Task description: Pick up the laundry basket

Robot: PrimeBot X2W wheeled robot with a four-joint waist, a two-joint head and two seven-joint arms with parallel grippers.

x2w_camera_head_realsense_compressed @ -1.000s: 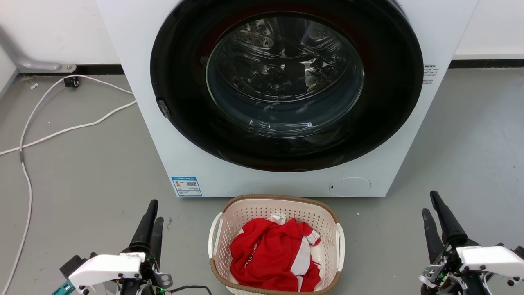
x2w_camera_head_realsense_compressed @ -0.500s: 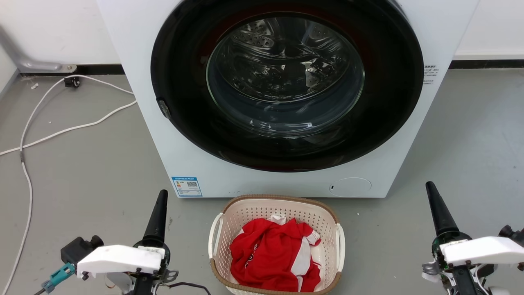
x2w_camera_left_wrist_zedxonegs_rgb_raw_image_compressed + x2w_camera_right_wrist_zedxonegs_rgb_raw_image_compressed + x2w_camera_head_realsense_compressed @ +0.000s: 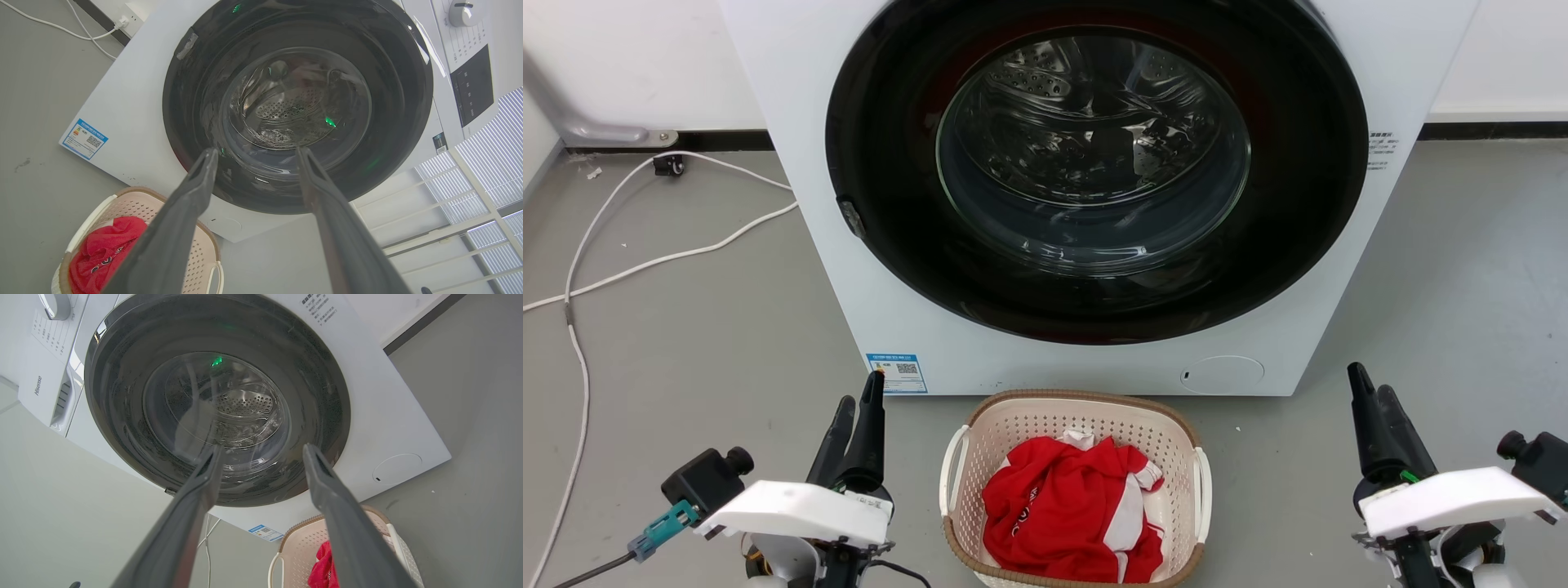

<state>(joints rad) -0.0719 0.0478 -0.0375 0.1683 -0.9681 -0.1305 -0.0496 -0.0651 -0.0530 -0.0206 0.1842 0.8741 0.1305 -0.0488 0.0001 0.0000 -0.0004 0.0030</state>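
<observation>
Laundry basket (image 3: 1045,418): rounded, perforated cream plastic, brown woven-look rim

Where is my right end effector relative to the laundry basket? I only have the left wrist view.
Observer: In the head view, the right end effector stands well off to the right of the laundry basket, not touching it.
Operator: Is it open?
Observer: Yes. The right wrist view shows its fingers spread apart with nothing between them.
Operator: And how close is my left one?
Observer: The left end effector sits nearer, beside the basket's white left handle but apart from it.
</observation>
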